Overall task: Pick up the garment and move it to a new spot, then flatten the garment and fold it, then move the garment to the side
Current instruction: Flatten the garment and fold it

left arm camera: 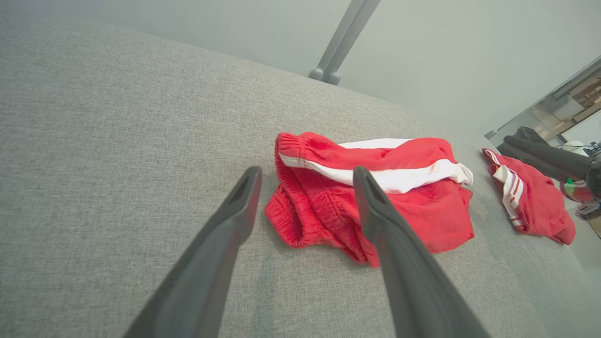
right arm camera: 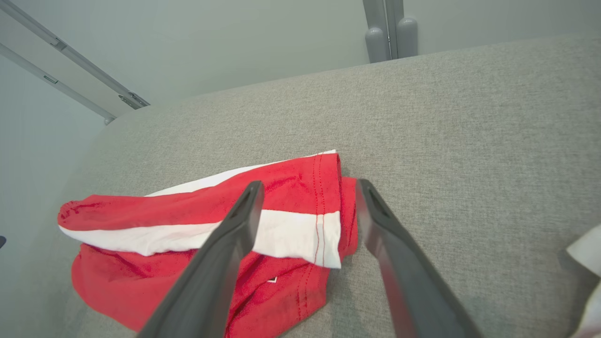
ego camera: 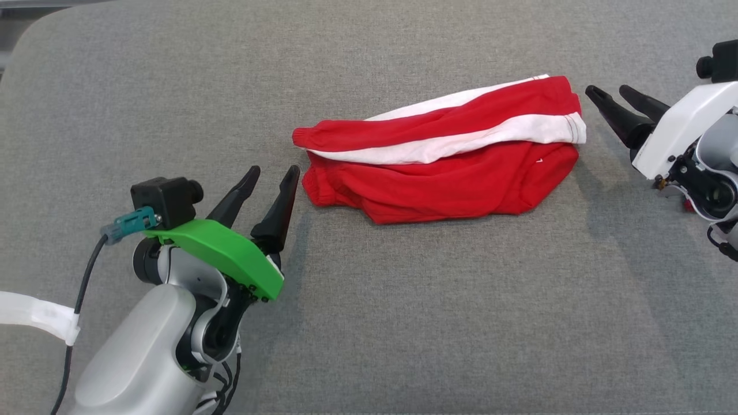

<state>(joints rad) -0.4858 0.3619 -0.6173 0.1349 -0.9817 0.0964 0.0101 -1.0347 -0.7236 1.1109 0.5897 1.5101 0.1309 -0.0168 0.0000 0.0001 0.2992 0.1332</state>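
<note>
Gaping empty: left tool (ego camera: 274, 169), right tool (ego camera: 608, 89); garment (ego camera: 444, 178) bunched, perhaps folded; right arm (ego camera: 692, 124) cropped.

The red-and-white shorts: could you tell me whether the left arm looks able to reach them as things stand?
Probably yes: the left claw stands open just beside the elastic end of the shorts, with bare grey surface between them.

Grey fabric surface (ego camera: 403, 323), grey post (left arm camera: 345, 37) behind it, red-and-white cloth (left arm camera: 535, 206) near the edge — perhaps shorts
</note>
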